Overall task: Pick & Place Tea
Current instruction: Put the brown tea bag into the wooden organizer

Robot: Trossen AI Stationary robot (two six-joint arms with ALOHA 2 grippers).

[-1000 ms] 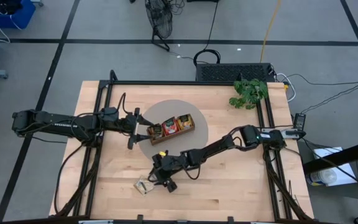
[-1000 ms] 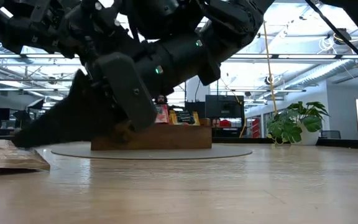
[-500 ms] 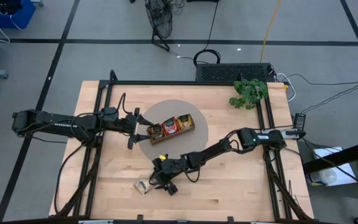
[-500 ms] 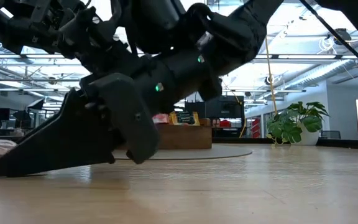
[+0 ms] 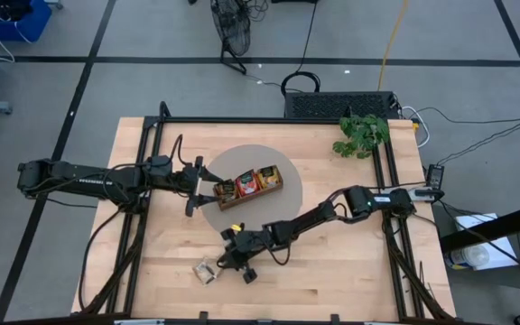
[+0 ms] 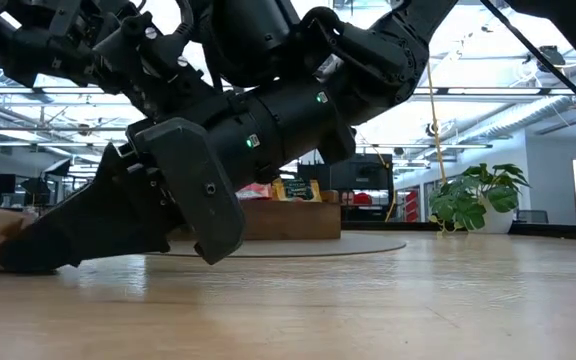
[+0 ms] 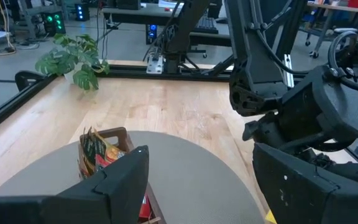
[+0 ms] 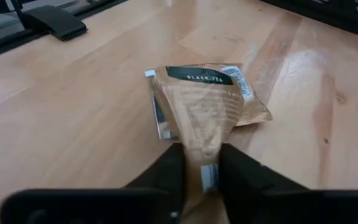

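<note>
The right gripper (image 8: 201,163) pinches the beige tea sachet (image 8: 205,102) at its crumpled edge (light, thin, easily creased), at six o'clock from the tray (image 5: 249,187); the left gripper (image 7: 197,180) hangs open, empty.

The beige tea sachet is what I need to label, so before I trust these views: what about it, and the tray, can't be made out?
- Beige tea sachet, right wrist view: its near corner is hidden between the right end effector fingers; small print is unreadable.
- Same sachet, low view: cut off at the picture's edge, behind the right end effector.
- Wooden tray, high view: sachets inside are too small to count.
- Left end effector, left wrist view: covers most of the tray.
</note>
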